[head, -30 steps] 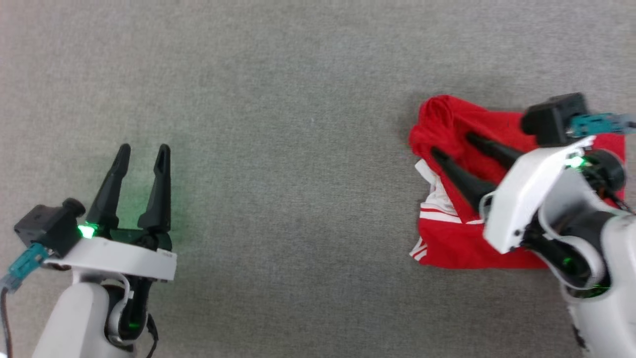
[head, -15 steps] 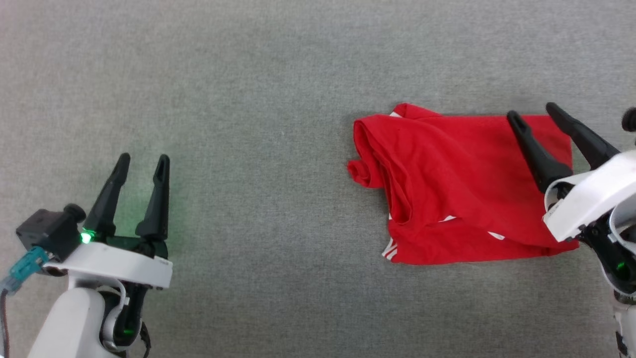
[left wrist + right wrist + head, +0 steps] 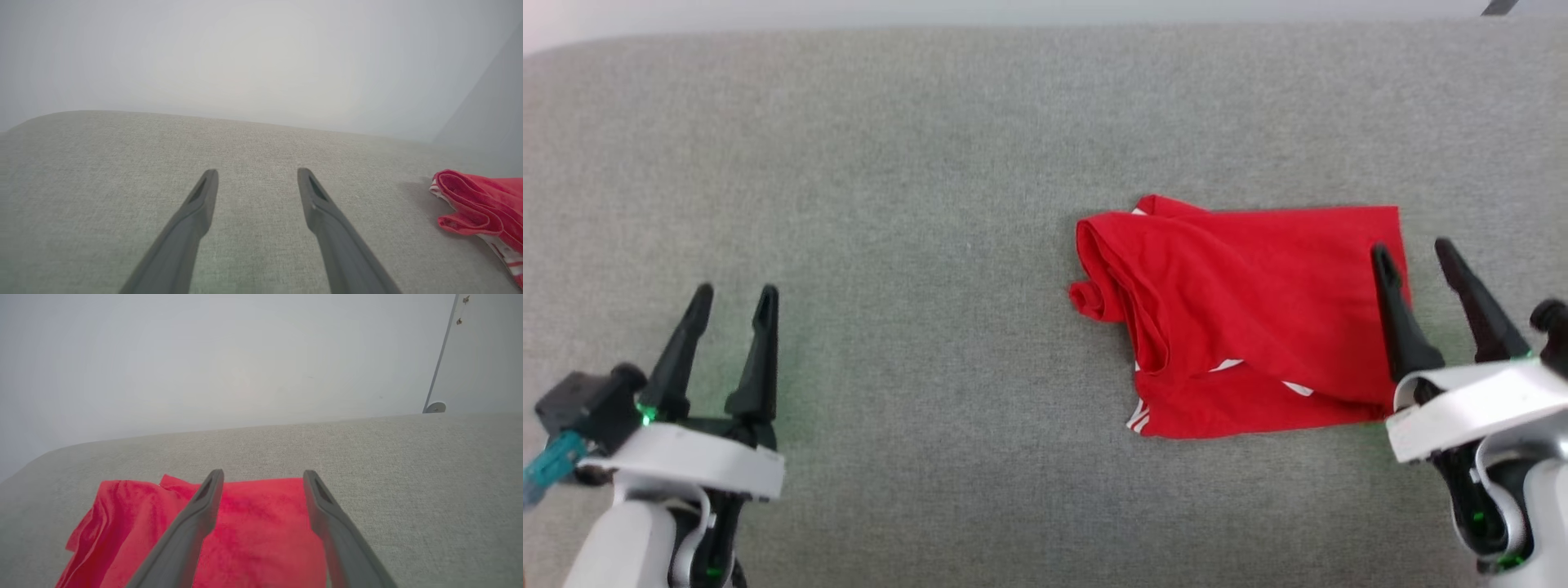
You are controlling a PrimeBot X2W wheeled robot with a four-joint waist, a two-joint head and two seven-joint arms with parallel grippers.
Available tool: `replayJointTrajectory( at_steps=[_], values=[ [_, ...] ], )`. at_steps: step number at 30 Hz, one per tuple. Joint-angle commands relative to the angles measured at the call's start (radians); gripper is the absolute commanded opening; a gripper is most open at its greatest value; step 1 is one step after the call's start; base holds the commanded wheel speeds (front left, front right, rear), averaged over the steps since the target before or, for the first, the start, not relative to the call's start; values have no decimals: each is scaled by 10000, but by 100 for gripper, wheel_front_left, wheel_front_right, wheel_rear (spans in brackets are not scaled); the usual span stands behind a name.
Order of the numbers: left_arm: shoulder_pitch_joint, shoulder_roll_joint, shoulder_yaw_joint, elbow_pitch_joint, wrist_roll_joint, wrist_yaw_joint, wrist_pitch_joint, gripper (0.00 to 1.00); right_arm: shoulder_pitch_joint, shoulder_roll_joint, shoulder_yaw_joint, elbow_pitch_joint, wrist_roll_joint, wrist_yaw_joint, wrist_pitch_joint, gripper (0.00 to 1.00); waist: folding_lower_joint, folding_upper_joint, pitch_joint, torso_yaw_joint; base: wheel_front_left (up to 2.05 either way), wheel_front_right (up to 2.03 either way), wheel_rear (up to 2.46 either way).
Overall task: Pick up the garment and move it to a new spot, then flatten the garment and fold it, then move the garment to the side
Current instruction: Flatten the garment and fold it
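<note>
The garment [image 3: 1250,314] lies folded into a rough red rectangle on the grey cloth surface, right of centre, with a rolled edge at its left and bits of white trim at its lower left. My right gripper [image 3: 1414,251] stands open at the garment's right edge, nothing between its fingers. In the right wrist view the garment [image 3: 249,535] spreads under and left of the open right gripper [image 3: 263,475]. My left gripper [image 3: 732,294] is open far to the left over bare cloth. The left wrist view has the left gripper [image 3: 257,173] open and the garment's rolled edge [image 3: 478,208] at far right.
The grey cloth surface [image 3: 890,204] has a rounded far edge near the top of the head view, with a pale wall [image 3: 204,355] behind. A door edge with a stopper [image 3: 435,407] stands at the far right.
The head camera has shifted, so the whole picture moved. My right gripper has drawn back off the garment to its right edge, fingers now pointing forward. The garment lies spread and flatter. The left gripper stays open.
</note>
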Motion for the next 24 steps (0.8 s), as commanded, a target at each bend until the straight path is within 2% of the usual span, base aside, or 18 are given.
replayJointTrajectory(
  at_steps=[1, 10, 24],
  values=[
    [270, -52, 125, -7, 117, 14, 6, 100, 241, 3, -32, 78, -62, -7, -158, 100, 0, 0, -289, -55, 0, 0, 0],
    [1102, -260, 442, -462, 375, 14, 6, 100, 1266, -62, -576, -381, 96, -7, -496, 100, 0, 0, -722, 163, 0, 0, 0],
    [2334, -155, 924, -1507, 537, 14, 6, 100, 3205, 304, -1615, -2341, -270, -7, -233, 100, 0, 0, -793, 385, 0, 0, 0]
  ],
)
